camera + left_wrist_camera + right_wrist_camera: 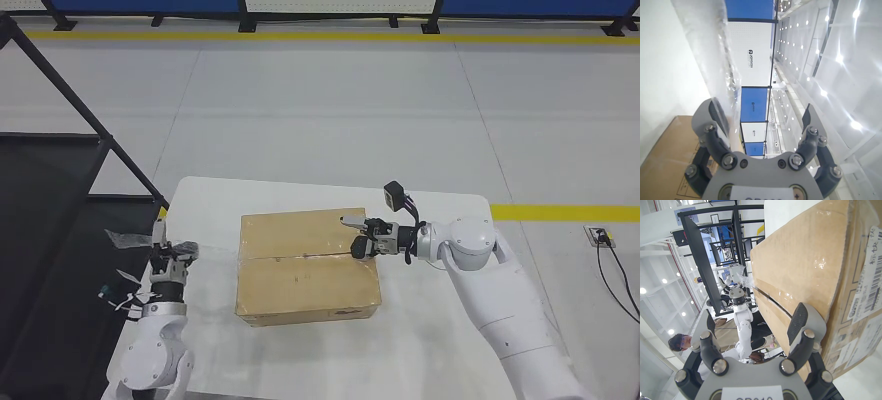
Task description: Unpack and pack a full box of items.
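Gaping wide, R pincer (350,238) is gripping nothing, box (300,270) beside one finger (797,323); L pincer (761,105) same, clear film (719,56) lying along one.

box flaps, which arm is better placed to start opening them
Probably the right. The right gripper is open at the top of the box, right by the centre seam. The left gripper sits apart from the box, off its other side, with clear plastic film clinging to it.

Around me lies a pale grey floor (350,100) crossed by yellow lines (330,36). A black frame (50,137) stands at my left; blue and white wall panels (753,108) rise under bright ceiling lights (839,58).
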`<state>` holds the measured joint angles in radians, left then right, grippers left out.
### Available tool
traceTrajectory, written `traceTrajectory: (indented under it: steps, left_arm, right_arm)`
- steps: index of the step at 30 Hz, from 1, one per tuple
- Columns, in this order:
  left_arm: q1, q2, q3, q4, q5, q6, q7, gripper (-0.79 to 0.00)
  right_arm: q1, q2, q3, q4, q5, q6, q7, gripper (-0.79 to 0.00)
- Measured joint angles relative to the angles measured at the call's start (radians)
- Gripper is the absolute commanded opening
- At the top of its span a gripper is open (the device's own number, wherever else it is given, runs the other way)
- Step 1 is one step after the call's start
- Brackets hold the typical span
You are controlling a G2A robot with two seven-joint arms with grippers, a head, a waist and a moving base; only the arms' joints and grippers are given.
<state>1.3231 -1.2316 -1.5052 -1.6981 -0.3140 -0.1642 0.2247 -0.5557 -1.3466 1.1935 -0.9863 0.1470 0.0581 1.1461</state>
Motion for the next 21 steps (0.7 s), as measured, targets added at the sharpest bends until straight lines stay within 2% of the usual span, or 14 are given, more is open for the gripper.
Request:
traceTrajectory:
  steps: [7, 16, 21]
  left_arm:
    - [0.021, -0.008, 0.013, -0.053, 0.08, 0.0, 0.047, 0.0]
    - [0.049, -0.019, -0.003, -0.057, 0.097, -0.009, 0.097, 0.0]
    - [0.069, -0.024, -0.024, -0.04, 0.09, 0.024, 0.136, 0.0]
  right_arm:
    - [0.0, 0.0, 0.0, 0.0, 0.0, 0.0, 0.0, 0.0]
    - [0.0, 0.0, 0.0, 0.0, 0.0, 0.0, 0.0, 0.0]
    - [0.0, 0.0, 0.0, 0.0, 0.0, 0.0, 0.0, 0.0]
